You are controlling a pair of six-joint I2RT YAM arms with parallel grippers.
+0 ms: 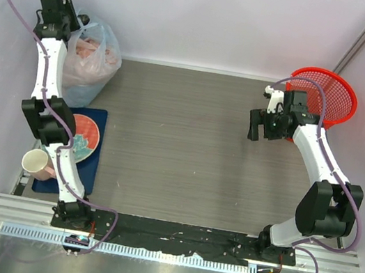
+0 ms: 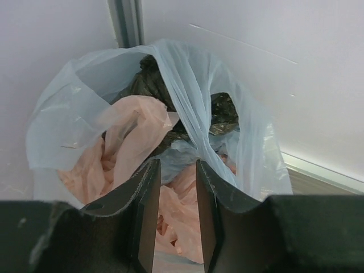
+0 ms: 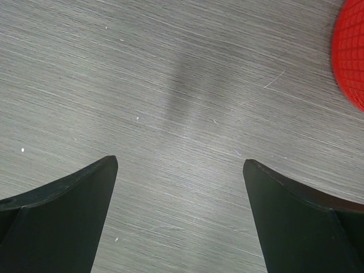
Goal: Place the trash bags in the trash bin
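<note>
The pale-pink crinkly trash bag (image 2: pixel 136 128) lies crumpled inside the open mouth of a bigger bluish-clear bag (image 2: pixel 190 74), which stands in the far left corner (image 1: pixel 96 65). My left gripper (image 2: pixel 177 166) hangs just above this mouth, jaws a narrow gap apart, with nothing pinched; in the top view it is at the bag's top (image 1: pixel 82 21). The red mesh trash bin (image 1: pixel 336 100) stands at the far right and shows at the right wrist view's edge (image 3: pixel 351 57). My right gripper (image 3: pixel 180 162) is wide open and empty above bare table, left of the bin (image 1: pixel 254 129).
Dark crumpled plastic (image 2: pixel 223 109) also lies in the bluish bag. A patterned plate (image 1: pixel 85 137) on a blue mat (image 1: pixel 88 183) and a pale cup (image 1: pixel 37 164) sit near left. White walls close in behind and on both sides.
</note>
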